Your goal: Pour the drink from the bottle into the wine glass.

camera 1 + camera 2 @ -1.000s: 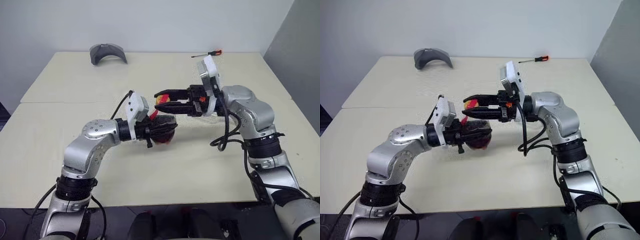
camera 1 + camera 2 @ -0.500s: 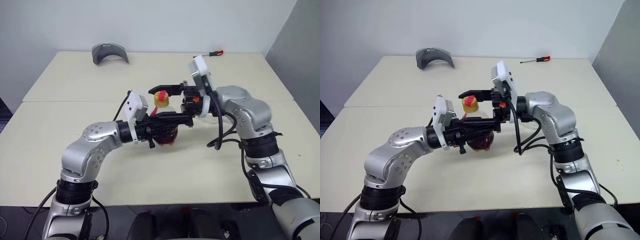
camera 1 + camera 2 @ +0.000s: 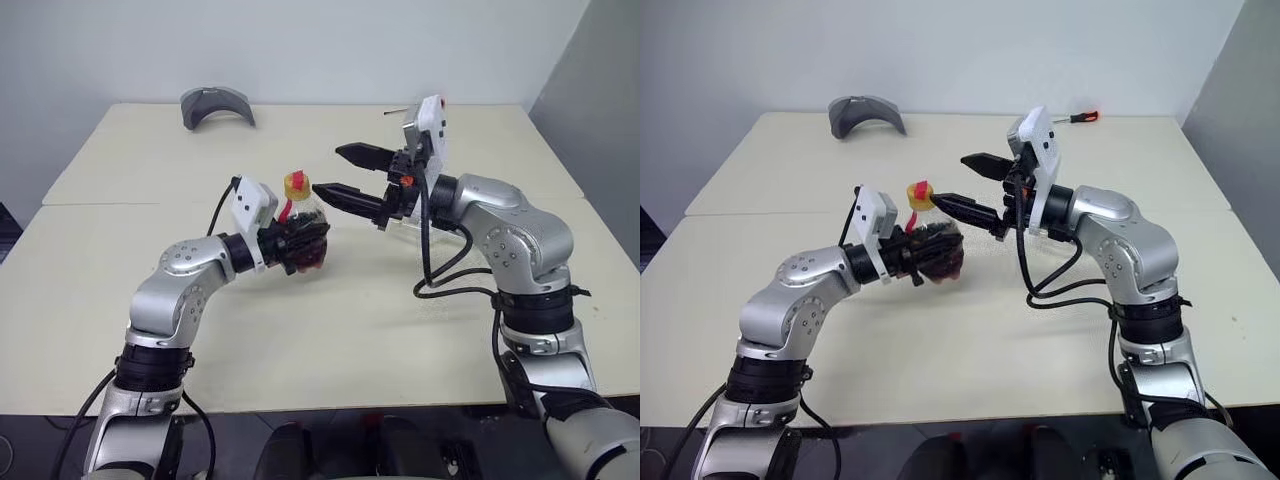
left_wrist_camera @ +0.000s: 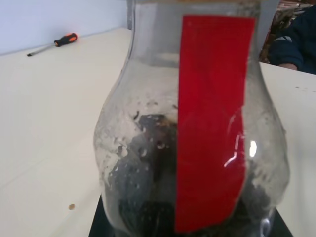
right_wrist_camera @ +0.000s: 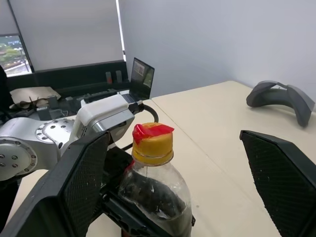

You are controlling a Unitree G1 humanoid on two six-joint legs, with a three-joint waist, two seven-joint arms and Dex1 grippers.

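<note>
Yellow cap (image 3: 295, 182): on the bottle (image 3: 300, 235), red strip over it; not yet off.
Bottle: held above the table (image 3: 330, 330) near its middle, roughly upright, long axis near vertical, cap up.
Drink (image 5: 153, 197): dark, low in the bulbous body.
Left gripper (image 3: 300, 245): fingers clamped tight round the bottle's lower body.
Right gripper (image 3: 350, 172): fingers spread wide, holding nothing, pointing toward the robot's left at the bottle's neck.
Key relation: cap lies just beyond the right fingertips, a little toward the robot's left; in the right wrist view it sits between the two fingers (image 5: 79, 182) but not touched.
Nearer arm: right, for the cap.
Next move, judged: right fingers advance and close on the cap.
Wine glass: partly hidden behind the right arm; placement unclear.
Others: screwdriver (image 3: 435, 104), grey object (image 3: 215, 105), far table edge.
</note>
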